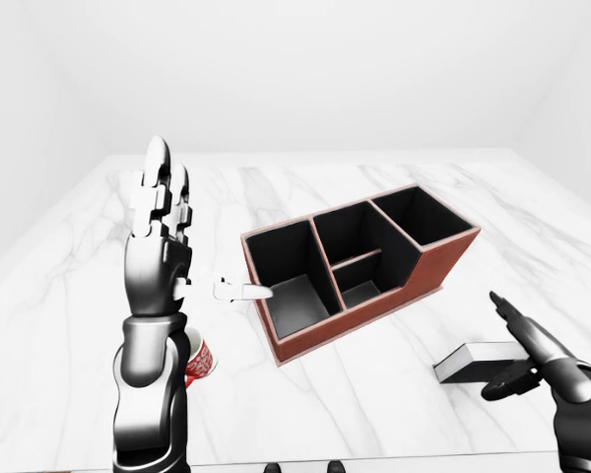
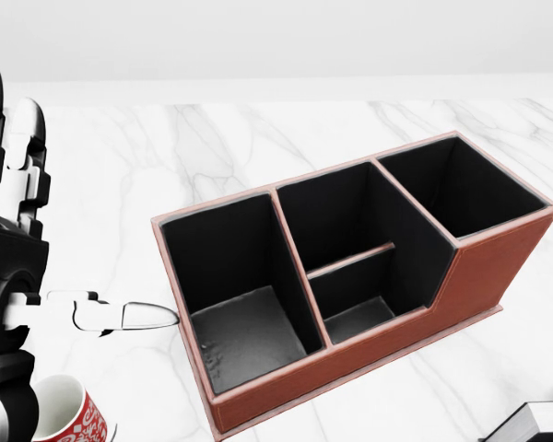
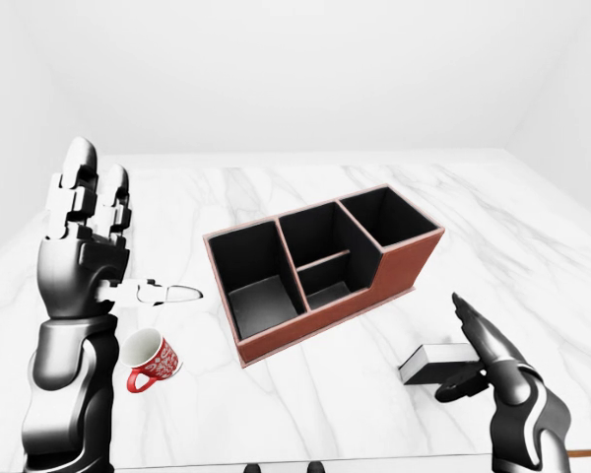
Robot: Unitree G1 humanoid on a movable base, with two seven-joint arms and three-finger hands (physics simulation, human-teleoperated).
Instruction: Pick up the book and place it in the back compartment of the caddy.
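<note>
The caddy (image 1: 443, 264) is brown leather with black-lined compartments and stands on the white marble table (image 1: 276, 197), angled from lower left to upper right. The book (image 1: 470, 362), black with white page edges, lies flat on the table below and right of the caddy. My right hand (image 1: 507, 345) hovers open at the book's right end, with fingers stretched over it and thumb below; I cannot tell whether it touches. My left hand (image 1: 167, 236) is raised left of the caddy, open, fingers upright and thumb pointing at the caddy's left end. All caddy compartments show empty in the head view.
A red and white mug (image 3: 150, 360) stands on the table below my left hand, left of the caddy. The table's bottom edge (image 1: 394, 458) runs just below the book. White walls surround the table.
</note>
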